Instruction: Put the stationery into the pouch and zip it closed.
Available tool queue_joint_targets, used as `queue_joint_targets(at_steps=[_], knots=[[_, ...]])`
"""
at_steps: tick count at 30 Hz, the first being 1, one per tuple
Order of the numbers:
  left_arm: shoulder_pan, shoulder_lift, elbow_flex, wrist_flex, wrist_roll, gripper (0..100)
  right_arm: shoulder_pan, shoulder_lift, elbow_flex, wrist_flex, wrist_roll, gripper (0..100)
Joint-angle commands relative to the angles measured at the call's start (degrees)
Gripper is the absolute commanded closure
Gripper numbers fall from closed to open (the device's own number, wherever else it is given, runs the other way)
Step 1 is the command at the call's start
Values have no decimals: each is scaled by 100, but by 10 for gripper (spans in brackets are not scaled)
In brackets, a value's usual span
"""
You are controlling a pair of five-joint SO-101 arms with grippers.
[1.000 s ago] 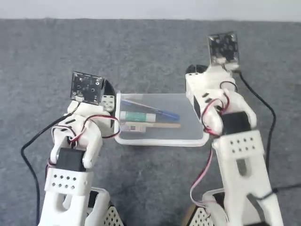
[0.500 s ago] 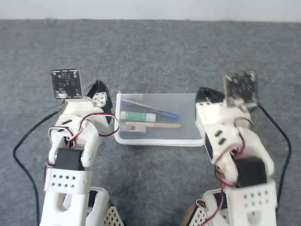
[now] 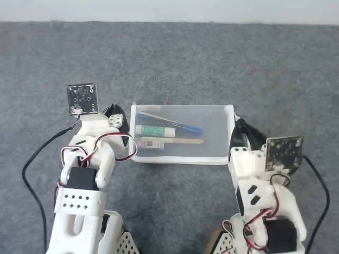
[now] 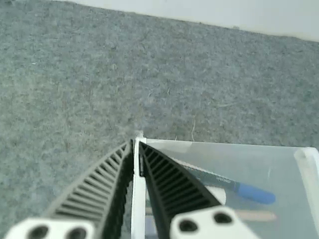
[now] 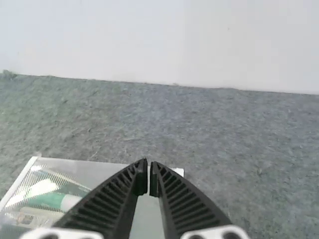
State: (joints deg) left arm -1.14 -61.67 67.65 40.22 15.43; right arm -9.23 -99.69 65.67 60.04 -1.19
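Flanking the pouch [image 3: 212,144], left pincer [image 4: 135,145] pinches its edge while right pincer [image 5: 148,168] hangs closed.

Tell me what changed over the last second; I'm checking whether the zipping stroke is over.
The right gripper, shut, drew back toward its own base. It came off the right end of the pouch, which that arm had covered. The left arm swung slightly outward, then partly back. The left gripper stayed shut on the pouch's left edge. The pouch and the stationery inside kept their places.
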Motion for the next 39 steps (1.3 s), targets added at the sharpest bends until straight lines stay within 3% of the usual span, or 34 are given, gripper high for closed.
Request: queue_joint_targets(at_steps=[1,10,15,24,30,39], knots=[[35,0,66,-360,105,990,75,-514,440,31,79,993],[35,-378,453,-633,105,991,66,-444,1389,-22,-114,993],[35,-1758,1130,-624,105,991,66,-444,1987,-22,-492,993],[35,-4334,2369,-273,79,987,22,-444,2690,-40,-501,993],[35,-4185,2396,-281,70,986,22,-435,3077,-295,-492,993],[-97,-4185,2782,-316,70,852,-57,-426,3077,444,-492,993]])
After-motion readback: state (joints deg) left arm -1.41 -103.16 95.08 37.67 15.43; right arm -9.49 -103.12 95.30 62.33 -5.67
